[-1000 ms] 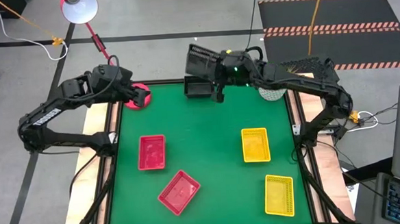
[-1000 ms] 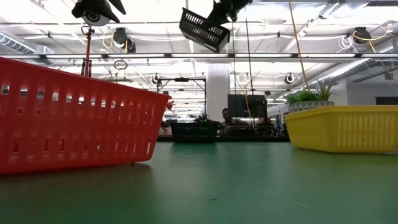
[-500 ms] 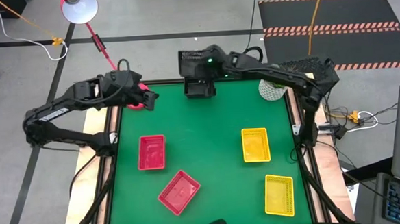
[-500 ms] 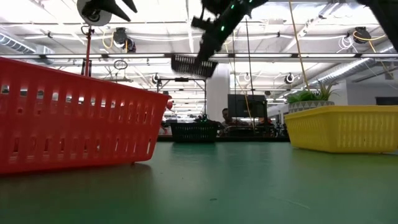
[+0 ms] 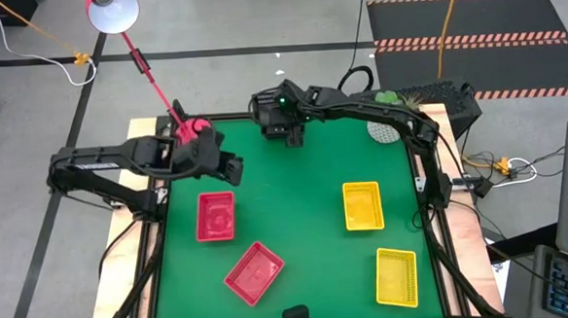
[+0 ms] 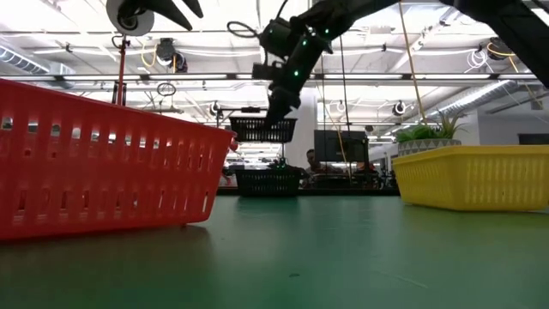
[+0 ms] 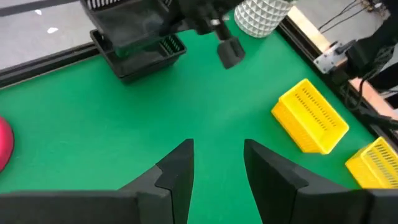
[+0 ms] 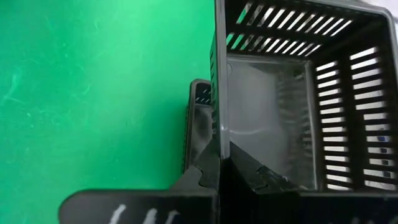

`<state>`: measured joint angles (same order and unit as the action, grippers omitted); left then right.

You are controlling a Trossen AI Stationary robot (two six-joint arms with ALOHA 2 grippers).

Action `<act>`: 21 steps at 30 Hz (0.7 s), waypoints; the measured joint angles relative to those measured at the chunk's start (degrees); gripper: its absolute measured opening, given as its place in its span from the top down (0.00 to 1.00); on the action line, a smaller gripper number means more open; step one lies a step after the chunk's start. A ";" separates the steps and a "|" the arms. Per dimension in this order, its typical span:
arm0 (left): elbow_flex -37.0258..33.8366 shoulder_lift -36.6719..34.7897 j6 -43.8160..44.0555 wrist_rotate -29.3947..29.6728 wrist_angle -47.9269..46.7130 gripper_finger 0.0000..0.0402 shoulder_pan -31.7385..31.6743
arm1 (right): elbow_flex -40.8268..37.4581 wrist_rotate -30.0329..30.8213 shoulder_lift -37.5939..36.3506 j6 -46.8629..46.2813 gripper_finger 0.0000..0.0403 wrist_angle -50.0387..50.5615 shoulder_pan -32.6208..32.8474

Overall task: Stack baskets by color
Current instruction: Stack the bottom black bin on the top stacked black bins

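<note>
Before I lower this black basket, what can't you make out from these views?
- High view: the right tool and arm cover the held black basket and the black stack under it, so alignment and count are unclear.
- Low view: the near red basket hides the table's left side.
- Right wrist view: the held basket fills the picture; only a sliver of the lower one shows.

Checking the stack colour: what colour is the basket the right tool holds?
Black basket, clearest in the low view.
</note>
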<state>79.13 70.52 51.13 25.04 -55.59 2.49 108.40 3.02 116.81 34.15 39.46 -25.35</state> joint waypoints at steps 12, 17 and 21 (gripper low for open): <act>-15.14 -5.84 10.61 6.10 3.59 0.65 8.78 | -0.04 -0.21 3.26 -1.47 1.00 -0.84 -0.96; -21.31 -9.04 14.17 5.94 9.22 0.65 10.49 | -0.02 -0.30 3.24 -1.55 0.99 -1.69 -1.84; -23.23 -10.35 15.05 6.18 10.91 0.65 10.51 | -0.02 -0.32 3.79 -0.74 0.99 -2.53 -2.50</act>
<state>55.90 60.17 66.18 31.22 -44.68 13.00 108.38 2.71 120.60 33.41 36.93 -27.85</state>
